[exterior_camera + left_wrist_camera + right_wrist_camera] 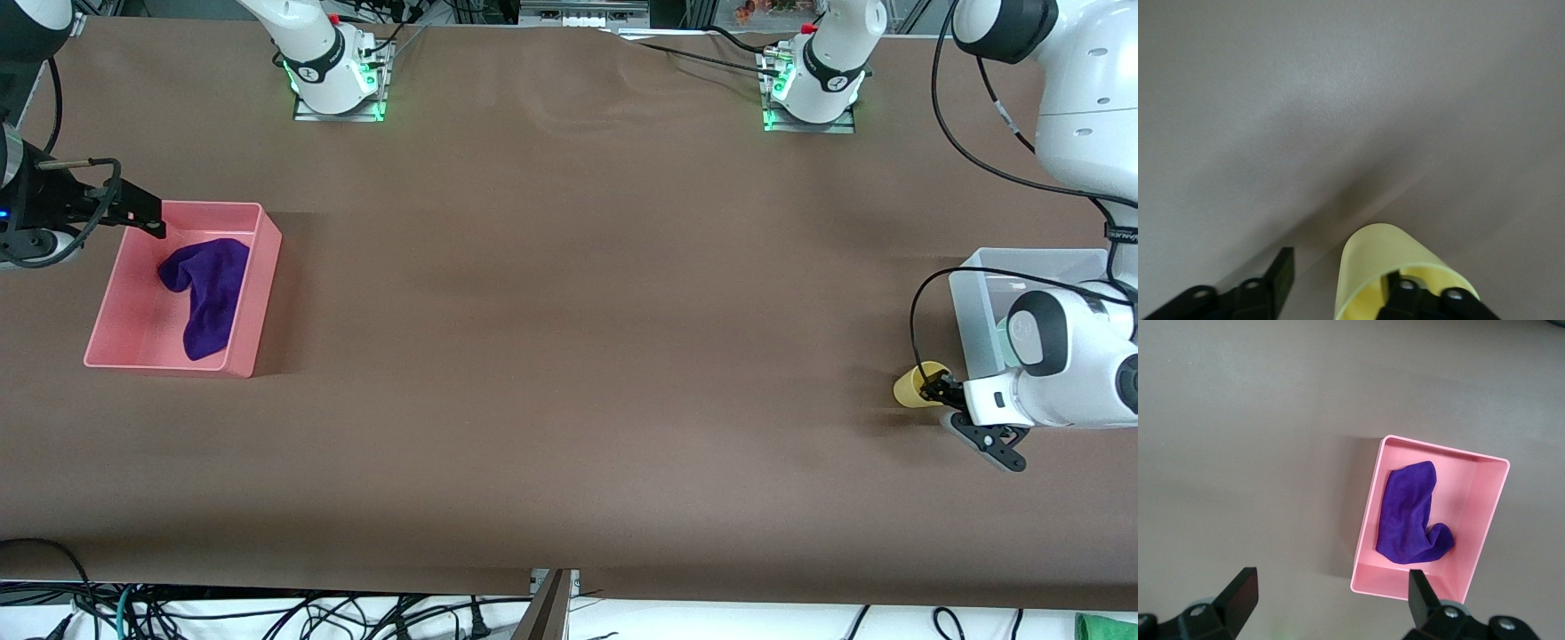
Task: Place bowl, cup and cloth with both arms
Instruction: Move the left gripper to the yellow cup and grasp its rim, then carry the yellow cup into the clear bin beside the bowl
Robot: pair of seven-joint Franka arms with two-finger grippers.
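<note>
Your left gripper (949, 407) has one jaw inside the tipped yellow cup (912, 384), not visibly clamped, beside the clear bin (971, 307). Your right gripper (1331, 597) waits, jaws spread, above the pink bin (264, 271) holding the cloth (209, 293).

You have two robot arms at the table, each with one gripper: the left gripper (949, 404) and the right gripper (147, 220); you have one yellow cup (916, 384); one purple cloth (209, 293); two bins, one pink bin (258, 307) and one clear bin (973, 320); one pale green bowl (1003, 340), only a sliver of which you can see inside the clear bin; one brown table (569, 356) under all of it.
</note>
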